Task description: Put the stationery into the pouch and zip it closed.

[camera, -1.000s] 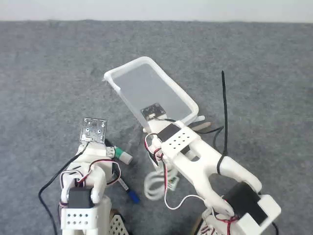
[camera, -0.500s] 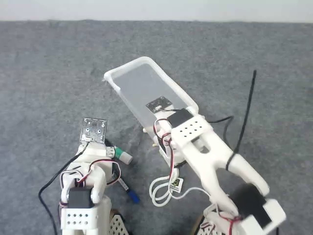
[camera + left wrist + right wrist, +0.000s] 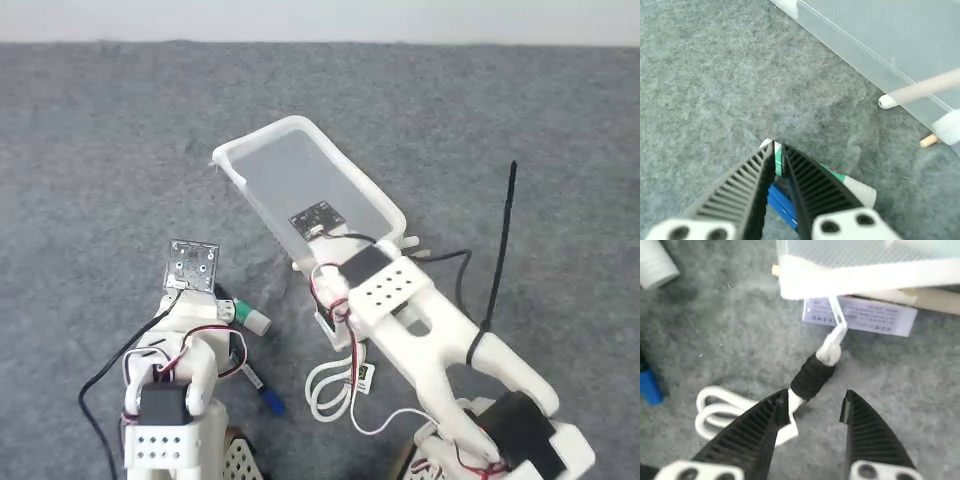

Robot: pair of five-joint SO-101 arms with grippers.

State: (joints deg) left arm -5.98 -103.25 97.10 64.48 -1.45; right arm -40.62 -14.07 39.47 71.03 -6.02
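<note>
The translucent pouch [image 3: 300, 180] lies flat mid-table, its near end under the right arm [image 3: 385, 285]. My right gripper [image 3: 816, 394] is open just short of the pouch's edge [image 3: 855, 275]. The black collar [image 3: 812, 377] of a white cable [image 3: 725, 405] sits between its fingers, untouched. The cable's coil [image 3: 335, 385] lies beside that arm. My left gripper [image 3: 776, 147] is shut and hovers over a green and white marker [image 3: 850, 185], with a blue pen [image 3: 782, 205] below it. Both show by the left arm, marker [image 3: 250, 317] and pen [image 3: 268, 398]. A pale pencil [image 3: 925, 87] lies against the pouch.
A white printed label [image 3: 860, 317] hangs from the pouch's near edge. A black cable [image 3: 503, 230] sticks up to the right of the right arm. The grey felt table [image 3: 100, 150] stretches free to the left and behind the pouch.
The right arm swung right and forward, then came back a little toward the left. The white cable coil shifted slightly. The left arm has kept still.
</note>
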